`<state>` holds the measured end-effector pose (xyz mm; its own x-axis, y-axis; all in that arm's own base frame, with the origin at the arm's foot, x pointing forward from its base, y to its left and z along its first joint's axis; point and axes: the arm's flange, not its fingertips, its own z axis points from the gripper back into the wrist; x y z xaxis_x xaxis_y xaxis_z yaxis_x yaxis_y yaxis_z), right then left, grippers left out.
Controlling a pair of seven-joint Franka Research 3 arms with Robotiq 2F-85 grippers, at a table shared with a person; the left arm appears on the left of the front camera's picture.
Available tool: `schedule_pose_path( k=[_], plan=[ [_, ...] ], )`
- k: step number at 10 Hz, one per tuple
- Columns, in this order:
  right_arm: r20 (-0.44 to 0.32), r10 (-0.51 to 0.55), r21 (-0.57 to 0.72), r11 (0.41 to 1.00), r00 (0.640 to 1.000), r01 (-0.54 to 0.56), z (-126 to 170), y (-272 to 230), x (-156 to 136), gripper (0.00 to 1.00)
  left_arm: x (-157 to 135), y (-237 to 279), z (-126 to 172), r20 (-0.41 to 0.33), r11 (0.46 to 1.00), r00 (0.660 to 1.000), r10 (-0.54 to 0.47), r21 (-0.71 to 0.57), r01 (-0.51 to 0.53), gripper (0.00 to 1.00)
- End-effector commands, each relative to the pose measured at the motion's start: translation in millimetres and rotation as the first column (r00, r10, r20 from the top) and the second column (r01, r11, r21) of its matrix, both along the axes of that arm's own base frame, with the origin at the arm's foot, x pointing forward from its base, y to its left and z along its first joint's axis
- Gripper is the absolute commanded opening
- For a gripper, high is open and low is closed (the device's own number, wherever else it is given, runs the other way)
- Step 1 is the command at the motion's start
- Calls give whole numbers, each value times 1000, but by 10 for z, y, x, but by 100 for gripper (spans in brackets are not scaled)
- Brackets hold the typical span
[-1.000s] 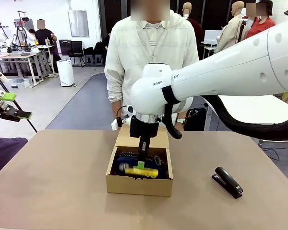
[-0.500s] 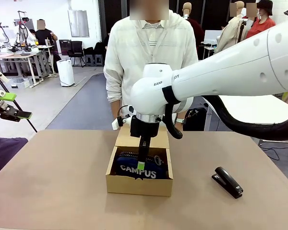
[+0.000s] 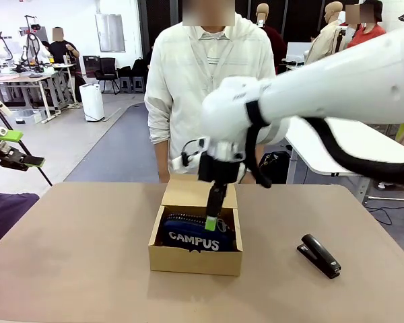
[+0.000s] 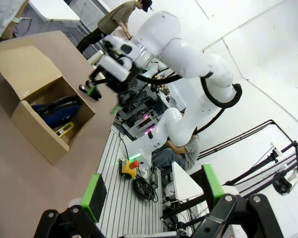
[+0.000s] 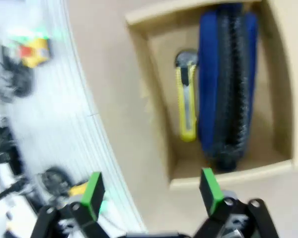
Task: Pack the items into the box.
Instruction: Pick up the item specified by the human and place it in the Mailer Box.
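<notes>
The brown cardboard box (image 3: 195, 259) sits mid-table with its lid flap (image 3: 188, 192) folded back. Inside stands the navy "CAMPUS" pouch (image 3: 188, 237) on edge. In the right wrist view the yellow-and-black utility knife (image 5: 186, 106) lies on the box floor beside the pouch (image 5: 228, 84), against the box wall (image 5: 156, 114). My right gripper (image 3: 212, 219) hangs just above the box, open and holding nothing (image 5: 151, 191). My left gripper (image 3: 19, 148) is off the table's left side, open (image 4: 153, 191); its view shows the box (image 4: 37, 131), the pouch (image 4: 59, 109) and the knife (image 4: 64, 130).
A black stapler (image 3: 318, 255) lies on the table to the right of the box. A person (image 3: 212, 87) stands at the far edge right behind the box. Bare tabletop (image 3: 74, 262) spreads left and in front of the box.
A second ago the knife was at my right gripper's tips above the pouch; it has dropped beside the pouch, out of the front view. The right gripper has risen and shifted slightly right.
</notes>
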<state>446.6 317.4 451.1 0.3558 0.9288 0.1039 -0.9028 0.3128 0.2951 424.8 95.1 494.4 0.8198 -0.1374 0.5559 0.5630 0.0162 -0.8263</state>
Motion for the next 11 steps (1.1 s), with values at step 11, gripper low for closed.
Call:
schedule_pose_path(
  k=[11],
  plan=[
    [-673,-719,128,116,172,985,245,-3330,-1860,100,-25,26,1,15,1000,1000,-17,2,17,100]
  ],
)
